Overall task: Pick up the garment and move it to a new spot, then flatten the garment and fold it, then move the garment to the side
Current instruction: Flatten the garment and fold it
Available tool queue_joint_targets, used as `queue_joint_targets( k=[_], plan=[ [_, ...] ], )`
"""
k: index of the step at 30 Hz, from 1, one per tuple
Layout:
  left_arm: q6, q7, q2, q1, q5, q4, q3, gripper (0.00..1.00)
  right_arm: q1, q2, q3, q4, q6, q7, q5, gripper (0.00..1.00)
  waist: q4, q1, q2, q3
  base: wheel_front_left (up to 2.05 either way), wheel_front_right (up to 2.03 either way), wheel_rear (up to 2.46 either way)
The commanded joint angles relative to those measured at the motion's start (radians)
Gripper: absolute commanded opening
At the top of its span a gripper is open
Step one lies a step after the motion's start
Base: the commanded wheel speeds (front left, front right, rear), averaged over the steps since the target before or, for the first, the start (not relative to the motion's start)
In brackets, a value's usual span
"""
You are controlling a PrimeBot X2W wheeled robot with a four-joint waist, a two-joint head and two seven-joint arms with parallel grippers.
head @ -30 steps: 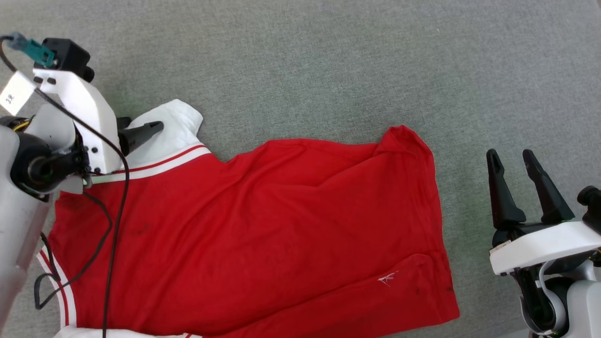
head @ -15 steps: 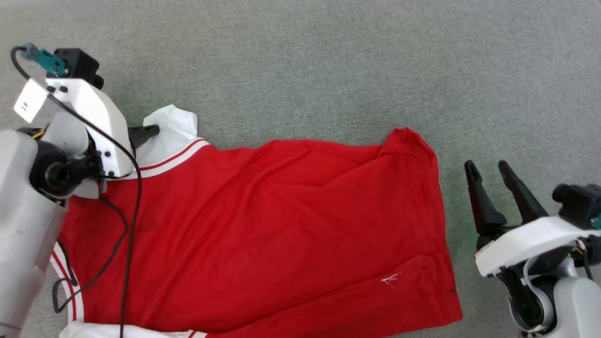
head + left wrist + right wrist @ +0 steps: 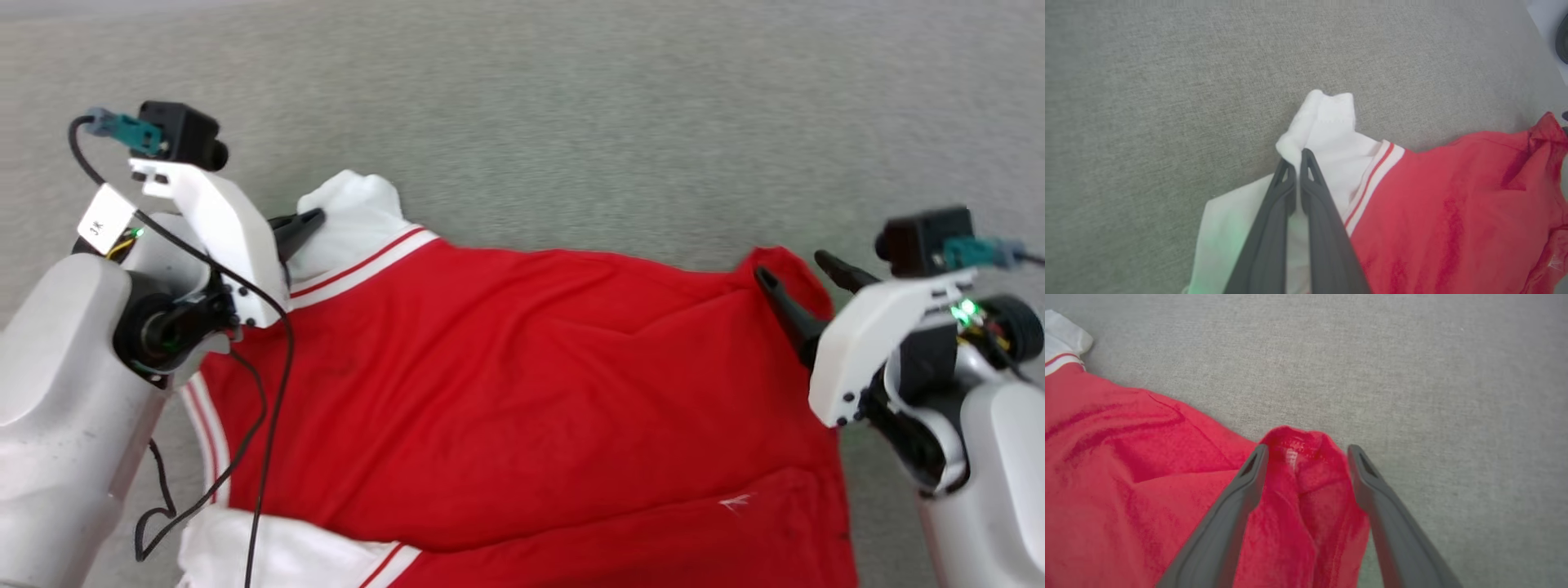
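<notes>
Counts:
- Red jersey garment (image 3: 531, 367) of thin knit cloth: one.
- Grey woven fabric surface (image 3: 571, 122) under it: one.
- White sleeve panels on the garment: two, one far left (image 3: 351, 212) and one near left (image 3: 269, 555).
- Small white mark (image 3: 735, 502) on the red cloth, near right: one.
- Grippers: two, left gripper (image 3: 306, 222) and right gripper (image 3: 790, 265).
- Long dark plastic fingers (image 3: 784, 310): two per gripper, four total.
- Black boxy wrist cameras: two, one left (image 3: 184, 135) and one right (image 3: 922, 233).
- Teal cable plugs: two, one per camera, left (image 3: 126, 131) and right (image 3: 971, 251).
- White paper label tag (image 3: 102, 222), left arm: one.
- Loose black cable (image 3: 269, 392) hanging off the left arm: one.
</notes>
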Motion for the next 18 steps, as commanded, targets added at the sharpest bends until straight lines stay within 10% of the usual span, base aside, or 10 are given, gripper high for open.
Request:
queue_joint_targets(
  k=[1,12,13,15,18],
  plan=[
    [0.000,-0.011,-0.004,0.005,0.002,-0.013,-0.003,0.00,-0.028,-0.014,0.012,0.009,0.000,0.031,0.006,1.00,0.026,0.0000,0.0000,0.003,0.00,0.00,0.00],
    [-0.002,-0.043,-0.013,-0.013,-0.001,-0.083,-0.036,0.00,-0.109,-0.116,0.068,0.223,-0.001,0.379,0.022,1.00,0.080,0.0000,0.0000,0.041,0.00,0.00,0.00],
    [-0.002,-0.046,-0.012,-0.013,-0.002,-0.083,-0.038,0.00,-0.104,-0.117,0.065,0.243,-0.001,0.407,0.021,0.45,0.081,0.0000,0.0000,0.042,0.00,0.00,0.00],
    [-0.002,-0.057,-0.007,-0.014,0.000,-0.080,-0.037,0.00,-0.106,-0.108,0.055,0.262,-0.001,0.440,0.029,0.00,0.084,0.0000,0.0000,0.044,0.00,0.00,0.00],
    [-0.002,-0.074,-0.003,-0.010,-0.002,-0.074,-0.041,0.00,-0.124,-0.095,0.046,0.258,-0.001,0.445,0.037,0.00,0.084,0.0000,0.0000,0.039,0.00,0.00,0.00]
  ],
)
